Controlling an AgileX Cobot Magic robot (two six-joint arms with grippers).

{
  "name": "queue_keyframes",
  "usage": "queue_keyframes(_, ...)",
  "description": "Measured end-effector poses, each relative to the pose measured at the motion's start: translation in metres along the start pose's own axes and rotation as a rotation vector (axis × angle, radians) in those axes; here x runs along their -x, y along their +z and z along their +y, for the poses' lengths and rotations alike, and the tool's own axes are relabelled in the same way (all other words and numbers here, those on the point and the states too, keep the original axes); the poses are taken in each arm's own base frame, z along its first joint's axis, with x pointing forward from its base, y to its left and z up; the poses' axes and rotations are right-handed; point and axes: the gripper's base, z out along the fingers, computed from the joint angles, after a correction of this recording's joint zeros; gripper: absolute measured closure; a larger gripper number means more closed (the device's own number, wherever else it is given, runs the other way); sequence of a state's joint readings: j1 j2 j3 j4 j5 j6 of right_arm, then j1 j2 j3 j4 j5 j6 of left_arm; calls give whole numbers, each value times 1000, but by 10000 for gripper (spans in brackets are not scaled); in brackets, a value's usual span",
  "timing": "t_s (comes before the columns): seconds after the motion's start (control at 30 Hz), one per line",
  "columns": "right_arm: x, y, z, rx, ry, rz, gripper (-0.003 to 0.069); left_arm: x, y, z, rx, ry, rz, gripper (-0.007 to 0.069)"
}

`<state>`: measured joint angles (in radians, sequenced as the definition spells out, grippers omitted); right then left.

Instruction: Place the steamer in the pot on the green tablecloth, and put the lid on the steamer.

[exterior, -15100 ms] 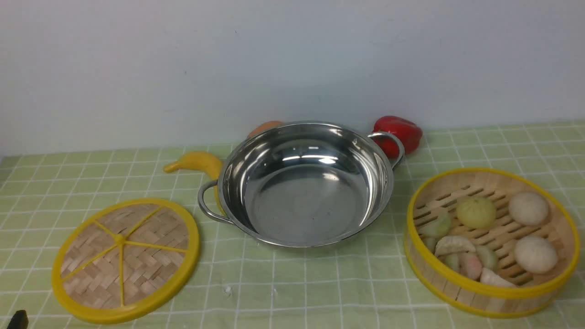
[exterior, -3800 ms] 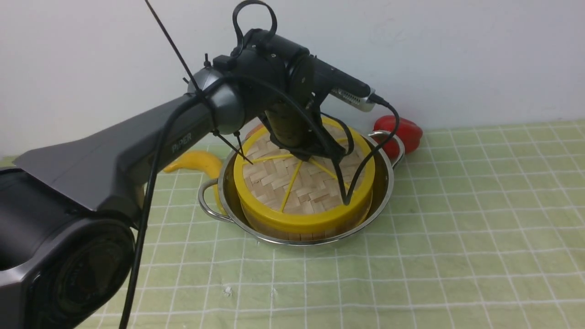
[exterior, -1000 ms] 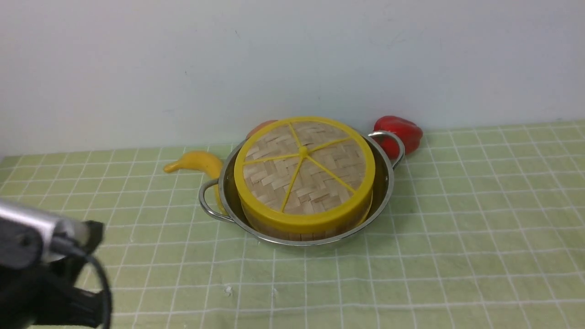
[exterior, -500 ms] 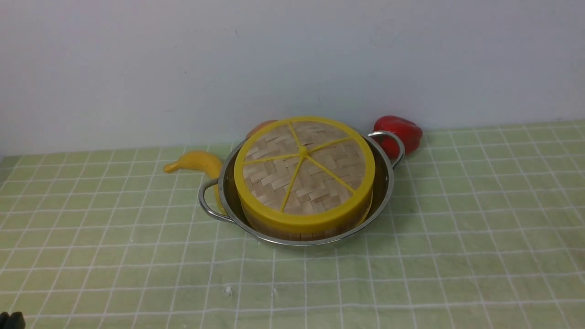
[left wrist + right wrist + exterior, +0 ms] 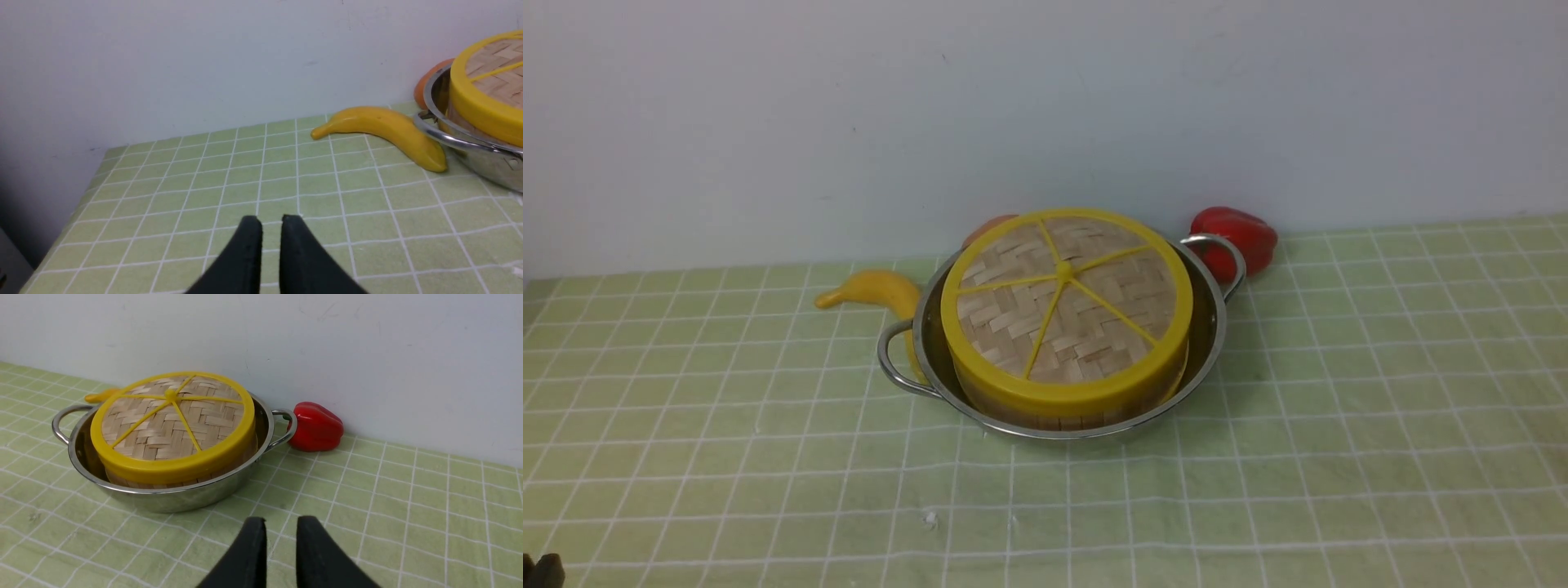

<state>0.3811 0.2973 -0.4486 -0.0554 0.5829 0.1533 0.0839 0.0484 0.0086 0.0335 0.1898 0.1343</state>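
Note:
The steamer (image 5: 1062,418) sits inside the pot (image 5: 1213,327) on the green tablecloth (image 5: 1339,457). The lid (image 5: 1066,306) lies flat on the steamer and covers it. They also show in the right wrist view: lid (image 5: 171,420), steamer wall (image 5: 122,479), pot (image 5: 163,498). The left wrist view shows the lid's edge (image 5: 490,81) and the pot rim (image 5: 461,143). My left gripper (image 5: 271,220) is shut and empty, well above the cloth left of the pot. Only its tip (image 5: 543,570) shows in the front view. My right gripper (image 5: 281,520) is partly open and empty, near the pot's right front.
A yellow banana (image 5: 870,290) lies against the pot's left side. A red pepper (image 5: 1237,237) and an orange object (image 5: 992,229) sit behind the pot by the white wall. The cloth's left edge (image 5: 94,179) shows in the left wrist view.
My left arm has drawn back out of the front view's lower left; only a black tip remains in the corner. Pot, steamer and lid have not moved.

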Motion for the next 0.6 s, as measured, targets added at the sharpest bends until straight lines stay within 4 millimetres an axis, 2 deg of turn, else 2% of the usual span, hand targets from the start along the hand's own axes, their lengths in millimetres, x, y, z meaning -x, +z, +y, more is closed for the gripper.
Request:
queue_keyframes(0.2, 0, -1, 0, -5, 3, -7, 501, 0, 0, 0, 0, 0, 0, 550)
queue_keyframes(0.37, 0, -14, -8, -126, 19, -100, 489, 0, 0, 0, 0, 0, -1, 539)
queue_keyframes(0.43, -7, -15, -11, -171, 18, -114, 486, 0, 0, 0, 0, 0, -1, 539)
queue_keyframes(0.6, -42, -15, -18, -285, 24, -178, 473, 0, 0, 0, 0, 0, -1, 533)
